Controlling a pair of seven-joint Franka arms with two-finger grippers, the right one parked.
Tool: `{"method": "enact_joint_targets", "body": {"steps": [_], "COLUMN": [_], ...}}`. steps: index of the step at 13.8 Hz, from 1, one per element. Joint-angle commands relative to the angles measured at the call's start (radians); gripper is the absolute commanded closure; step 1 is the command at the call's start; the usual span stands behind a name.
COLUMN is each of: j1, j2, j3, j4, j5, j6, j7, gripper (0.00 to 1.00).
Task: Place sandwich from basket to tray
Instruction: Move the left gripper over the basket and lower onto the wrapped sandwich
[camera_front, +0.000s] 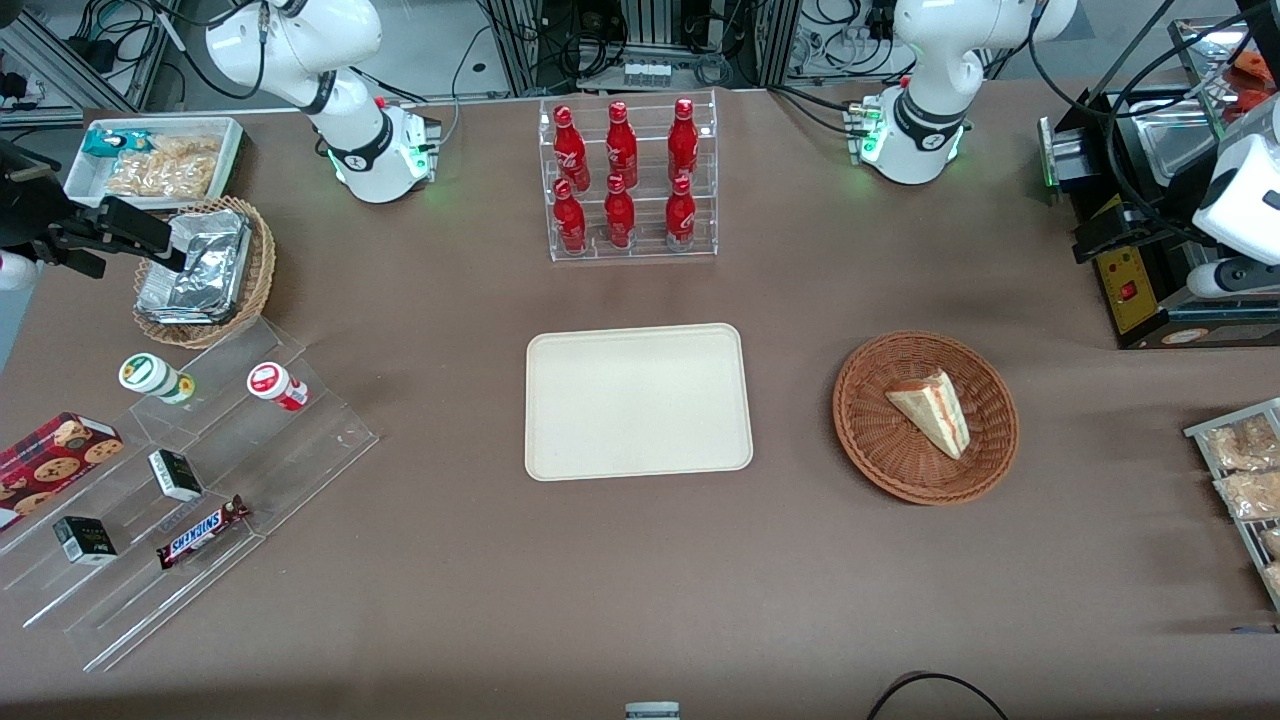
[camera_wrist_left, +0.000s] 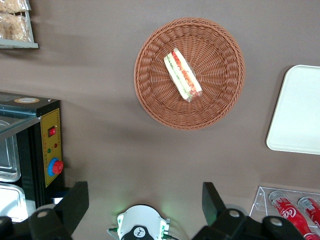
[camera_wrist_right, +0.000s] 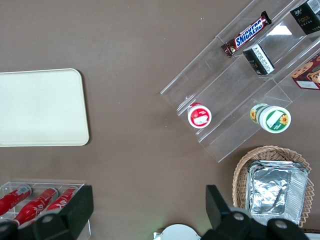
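Sandwich (camera_front: 932, 409) in basket (camera_front: 870, 440), pincer (camera_wrist_left: 145, 202) open above

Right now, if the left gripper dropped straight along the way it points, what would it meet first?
Probably bare brown tablecloth. The left gripper, fingers open, hangs high and points down at the table between its arm's base and the round reddish-brown wicker basket holding the triangular white-bread sandwich. Depth is unclear, so this is a guess.

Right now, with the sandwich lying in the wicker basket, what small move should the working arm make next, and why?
Probably lower the gripper toward the sandwich. The left wrist view shows its fingers spread open, well above the table with nothing between them. The sandwich lies in the reddish-brown basket, and the cream tray holds nothing, so the pick has not begun.
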Motion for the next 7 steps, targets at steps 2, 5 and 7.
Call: {"method": "enact_joint_targets", "body": {"steps": [2, 5, 7], "j1": [0.004, 0.000, -0.008], "j2": [0.033, 0.087, 0.119], "j3": [-0.003, -0.005, -0.005], "j4": [0.009, -0.020, -0.053], "j5": [0.001, 0.008, 0.008], "j6": [0.007, 0.011, 0.069], "j7": [0.004, 0.004, 0.004], "gripper": [0.00, 0.00, 0.00]}}
